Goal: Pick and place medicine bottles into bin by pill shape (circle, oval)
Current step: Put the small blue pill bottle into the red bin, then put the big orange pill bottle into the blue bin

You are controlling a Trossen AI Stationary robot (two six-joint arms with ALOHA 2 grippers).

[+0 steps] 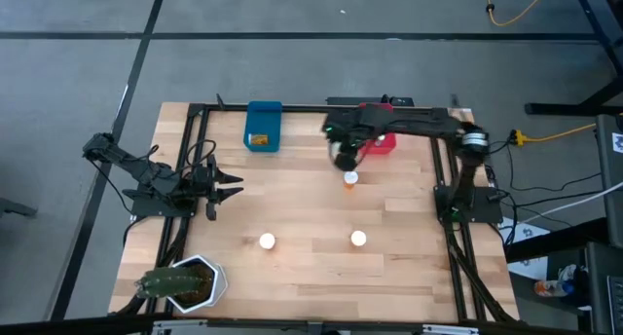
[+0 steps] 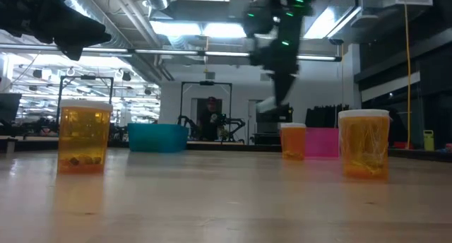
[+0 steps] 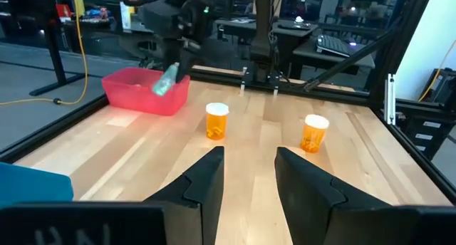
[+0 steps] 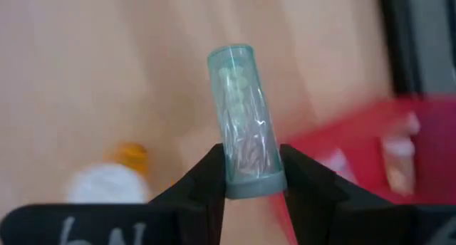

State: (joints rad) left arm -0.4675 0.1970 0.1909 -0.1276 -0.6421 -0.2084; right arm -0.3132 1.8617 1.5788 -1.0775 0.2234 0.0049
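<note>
Nearest the front edge of the tabletop point(image 1: 311, 267) we see the green plant in a white pot point(image 1: 185, 283) at the left corner. Just beyond it stand 2 amber medicine bottles with white caps, one left of centre point(image 1: 267, 241) and one right of centre point(image 1: 358, 240), well apart from each other.

Further in, at the left side, the left tool point(image 1: 232, 185) waits high over the wood with its fingers point(image 3: 206, 179) apart and nothing between them.

Past the middle, a 3rd amber bottle point(image 1: 351, 178) stands upright on the tabletop, near the red bin. Directly over it hangs the right tool point(image 1: 343, 158), raised clear of the wood. Its fingers point(image 4: 206, 181) are clamped on a pale, clear medicine bottle point(image 4: 244, 120); in the right wrist view we see small pale pills through its wall, too blurred for us to tell their shape. We can read no label on it.

At the far edge sit the red bin point(image 1: 382, 140), just beside the right tool, with at least 1 pale bottle in it, and the blue bin point(image 1: 263, 126) to its left, holding something small and amber. Beyond the tabletop, in the low view, a person point(image 2: 210, 120) stands in the room. On the wrist mounts we see only fragments of white lettering that we cannot read.
</note>
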